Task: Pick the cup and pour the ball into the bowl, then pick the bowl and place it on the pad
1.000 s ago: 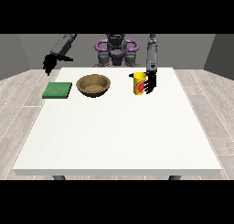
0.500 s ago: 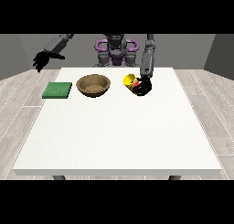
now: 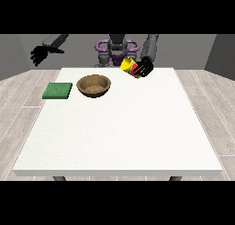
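Observation:
A yellow cup [image 3: 129, 66] with a red band hangs tilted above the table's far side, its mouth turned to the view's left. The hand at the view's right [image 3: 144, 69] is curled round it. A brown bowl [image 3: 94, 85] rests on the table, left of and below the cup. Further left lies a green pad [image 3: 58, 90] near the table's edge. The hand at the view's left [image 3: 38, 54] is raised off the table beyond its left corner, fingers hanging relaxed with nothing in them. No ball shows.
The white table [image 3: 119, 132] stretches wide towards the camera. The robot's torso [image 3: 117, 49] stands behind the far edge.
The cup has been lifted off the table and tipped towards the bowl, moving up and leftwards. The hand at the view's left has swung further out and up.

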You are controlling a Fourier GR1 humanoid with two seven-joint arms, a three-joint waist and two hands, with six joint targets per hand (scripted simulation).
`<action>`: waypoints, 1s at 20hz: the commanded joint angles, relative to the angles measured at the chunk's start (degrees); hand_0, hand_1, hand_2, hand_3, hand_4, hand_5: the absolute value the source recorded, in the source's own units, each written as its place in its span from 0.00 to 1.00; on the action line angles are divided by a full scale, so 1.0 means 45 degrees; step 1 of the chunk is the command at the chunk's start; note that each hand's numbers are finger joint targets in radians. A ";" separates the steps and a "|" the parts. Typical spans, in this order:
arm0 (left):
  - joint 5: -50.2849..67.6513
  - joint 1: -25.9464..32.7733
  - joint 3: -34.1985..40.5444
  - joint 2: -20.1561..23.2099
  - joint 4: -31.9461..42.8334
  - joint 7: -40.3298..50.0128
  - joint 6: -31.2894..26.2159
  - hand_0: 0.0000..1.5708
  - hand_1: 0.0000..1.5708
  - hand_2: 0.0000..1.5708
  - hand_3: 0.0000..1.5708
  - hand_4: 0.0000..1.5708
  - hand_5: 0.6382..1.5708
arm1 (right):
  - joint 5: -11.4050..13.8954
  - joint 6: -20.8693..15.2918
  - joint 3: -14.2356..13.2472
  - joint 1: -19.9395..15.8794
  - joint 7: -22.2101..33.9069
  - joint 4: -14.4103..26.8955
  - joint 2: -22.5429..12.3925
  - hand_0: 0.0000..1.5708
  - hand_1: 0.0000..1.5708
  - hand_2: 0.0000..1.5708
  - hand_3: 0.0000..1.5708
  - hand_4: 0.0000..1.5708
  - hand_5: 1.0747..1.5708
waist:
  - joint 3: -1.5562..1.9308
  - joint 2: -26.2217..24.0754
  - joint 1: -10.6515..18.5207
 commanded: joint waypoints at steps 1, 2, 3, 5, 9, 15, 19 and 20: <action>-0.2183 -0.0646 -0.1574 -0.0644 0.0084 0.2558 0.0661 0.89 0.89 1.00 1.00 0.71 1.00 | 0.0210 0.0151 -0.0152 0.0326 -0.0344 0.1009 -0.0317 0.00 0.00 0.09 0.00 0.00 0.98 | -0.0005 -0.0857 0.0380; -0.2351 -0.0418 -0.1578 -0.0023 0.0081 0.2795 0.0134 0.88 0.88 1.00 1.00 0.73 1.00 | 0.0319 0.0135 -0.0120 0.0588 -0.0231 0.1175 -0.0391 0.00 0.00 0.00 0.00 0.00 0.98 | -0.0010 -0.1237 0.0843; -0.3279 -0.0701 -0.2045 -0.0757 0.0503 0.3717 0.1120 0.87 0.87 1.00 1.00 0.73 0.99 | 0.0233 -0.0137 -0.0007 0.0381 -0.0071 0.1078 0.0094 0.00 0.00 0.00 0.00 0.00 0.97 | -0.0009 -0.1318 0.0500; -0.3937 -0.1434 -0.2421 -0.0370 0.0265 0.4602 0.0148 0.87 0.87 1.00 1.00 0.68 1.00 | 0.0202 0.0276 -0.0342 0.0741 -0.0893 0.1801 -0.0269 0.00 0.00 0.00 0.00 0.00 0.97 | -0.0002 -0.1387 0.1035; -0.4690 -0.0736 -0.3010 -0.0968 -0.0887 0.5457 -0.0546 0.87 0.87 1.00 1.00 0.68 1.00 | 0.0524 0.0490 -0.0437 0.1511 -0.1884 0.2675 -0.0558 0.00 0.00 0.12 0.00 0.00 0.97 | -0.0022 -0.1743 0.1557; -0.6945 -0.1249 -0.3664 -0.1094 -0.0874 0.6656 -0.0069 0.77 0.77 1.00 1.00 0.62 1.00 | 0.0187 0.0751 -0.0669 0.0627 -0.1923 0.2975 -0.0942 0.00 0.00 0.00 0.00 0.00 0.96 | -0.0023 -0.0868 0.1183; -0.7891 -0.1757 -0.5494 -0.1108 -0.1605 0.8850 -0.0631 0.52 0.52 1.00 0.99 0.56 1.00 | 0.0447 0.0730 -0.0562 0.0006 -0.2179 0.3524 -0.1165 0.00 0.00 0.00 0.00 0.00 0.95 | -0.0016 -0.0744 0.1036; -0.8126 -0.2114 -0.5392 -0.1110 -0.1389 0.9086 -0.0827 0.43 0.43 1.00 0.98 0.57 1.00 | 0.0635 0.0529 -0.0212 -0.0092 -0.2160 0.3215 -0.0688 0.00 0.00 0.00 0.00 0.00 0.96 | -0.0023 -0.0698 0.0654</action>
